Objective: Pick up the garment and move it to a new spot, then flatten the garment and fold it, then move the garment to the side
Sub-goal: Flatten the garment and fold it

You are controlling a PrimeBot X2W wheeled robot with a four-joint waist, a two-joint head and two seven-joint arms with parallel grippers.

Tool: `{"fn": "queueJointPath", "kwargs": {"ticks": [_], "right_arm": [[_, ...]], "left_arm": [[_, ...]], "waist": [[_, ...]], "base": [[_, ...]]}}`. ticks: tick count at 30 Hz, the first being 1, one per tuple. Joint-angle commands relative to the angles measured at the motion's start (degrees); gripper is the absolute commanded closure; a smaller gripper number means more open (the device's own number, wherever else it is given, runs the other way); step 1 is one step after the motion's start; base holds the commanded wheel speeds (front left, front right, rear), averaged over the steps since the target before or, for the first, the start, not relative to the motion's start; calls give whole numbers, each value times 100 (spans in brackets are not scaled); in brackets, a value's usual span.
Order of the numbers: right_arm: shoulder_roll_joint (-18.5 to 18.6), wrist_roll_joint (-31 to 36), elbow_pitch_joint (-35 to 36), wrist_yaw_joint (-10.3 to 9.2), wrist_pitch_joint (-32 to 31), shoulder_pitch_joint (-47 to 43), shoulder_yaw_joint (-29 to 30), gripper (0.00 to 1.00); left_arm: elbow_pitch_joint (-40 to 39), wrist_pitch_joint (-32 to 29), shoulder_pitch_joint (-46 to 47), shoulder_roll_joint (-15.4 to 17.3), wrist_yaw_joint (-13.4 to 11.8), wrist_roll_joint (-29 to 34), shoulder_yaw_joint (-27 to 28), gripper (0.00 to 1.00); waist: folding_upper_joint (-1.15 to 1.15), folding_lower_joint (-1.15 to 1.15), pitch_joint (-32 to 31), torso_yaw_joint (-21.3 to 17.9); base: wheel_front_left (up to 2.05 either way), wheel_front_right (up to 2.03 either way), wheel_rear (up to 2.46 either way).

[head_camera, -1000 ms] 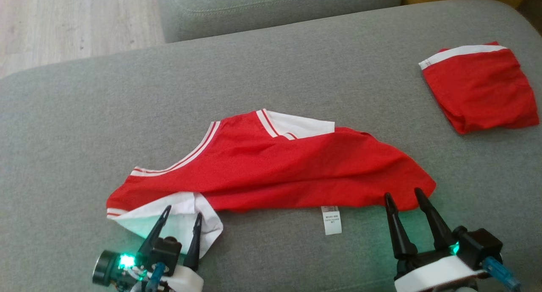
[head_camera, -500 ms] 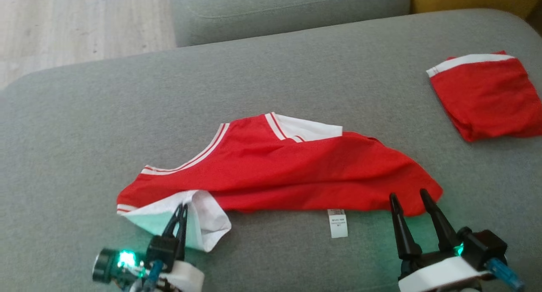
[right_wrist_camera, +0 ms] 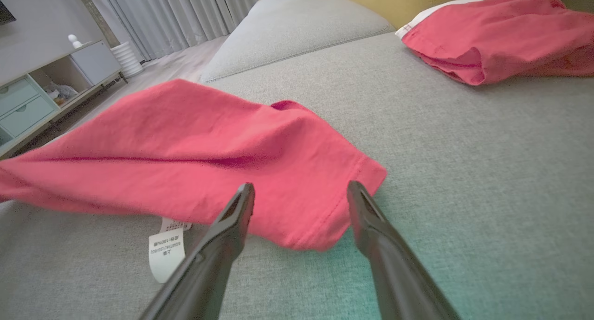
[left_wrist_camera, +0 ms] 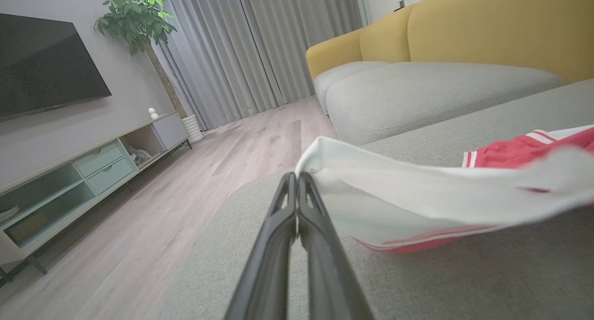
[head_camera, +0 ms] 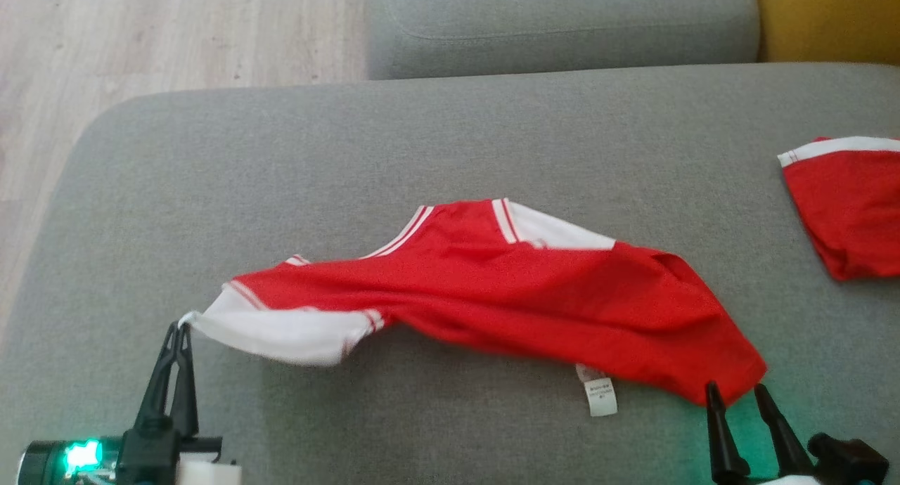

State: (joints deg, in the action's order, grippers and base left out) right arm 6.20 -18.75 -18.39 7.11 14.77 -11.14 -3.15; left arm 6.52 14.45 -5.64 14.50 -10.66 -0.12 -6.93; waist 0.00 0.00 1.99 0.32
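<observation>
On the grey sofa seat (head_camera: 422, 154) a red mesh shirt (head_camera: 527, 288) lies stretched and rumpled, with a small label (head_camera: 601, 395) at its hem. The left gripper (head_camera: 180, 328) is pinched tight on the edge of its white sleeve (head_camera: 281, 330). The right gripper (head_camera: 734, 386) stands spread and empty at the hem corner.

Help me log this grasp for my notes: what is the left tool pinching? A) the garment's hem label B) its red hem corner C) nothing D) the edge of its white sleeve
D: the left tool is shut on the edge of the white sleeve of the garment; the right tool stands open by the red hem corner.
</observation>
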Motion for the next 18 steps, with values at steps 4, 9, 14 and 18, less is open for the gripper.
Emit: {"fn": "queueJointPath", "kwargs": {"ticks": [4,9,14,18], "right_arm": [[35,-223,-78,37,23,271,26,0],[56,-537,-855,37,23,555,-94,0],[71,-1010,-1377,37,23,896,-271,0],[120,-1533,-1674,37,23,1176,-604,0]], "left_arm": [[-286,54,134,144,-73,-77,285,100],[-294,53,112,138,-92,-93,249,100],[-330,32,111,128,-87,-110,188,100],[-401,36,156,141,-38,-119,118,100]], "waist": [[0,0,-68,86],[0,0,-138,109],[0,0,-143,74],[0,0,-132,52]], "base": [[0,0,0],[0,0,0],[0,0,0],[0,0,0]]}}
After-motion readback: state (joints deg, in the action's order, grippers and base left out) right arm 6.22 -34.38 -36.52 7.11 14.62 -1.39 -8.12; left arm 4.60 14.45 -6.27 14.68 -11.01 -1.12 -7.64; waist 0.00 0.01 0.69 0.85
